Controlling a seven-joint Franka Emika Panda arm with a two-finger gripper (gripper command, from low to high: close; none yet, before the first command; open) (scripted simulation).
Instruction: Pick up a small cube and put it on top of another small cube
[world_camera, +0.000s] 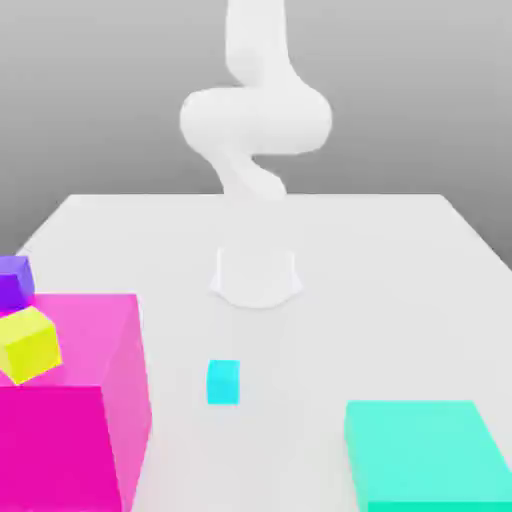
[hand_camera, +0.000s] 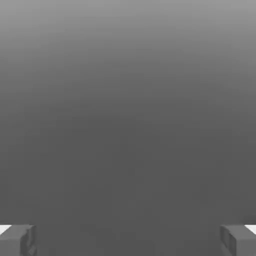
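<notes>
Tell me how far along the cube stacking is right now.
Nothing looks done yet. The small cyan cube sits alone on the white table, with nothing on top of it. The small yellow cube and small purple cube rest on the large magenta block. The end effector is open and holds nothing. The pick, the carry and the placement all remain.

Bare table (world_camera: 400, 280) surrounds the cyan cube (world_camera: 223, 382), with a magenta block (world_camera: 75, 400) and teal block (world_camera: 425, 455) flanking at the front corners.

cyan cube (world_camera: 223, 382) | yellow cube (world_camera: 29, 343) | purple cube (world_camera: 14, 281) | magenta block (world_camera: 80, 400) | white table (world_camera: 380, 260)
</notes>
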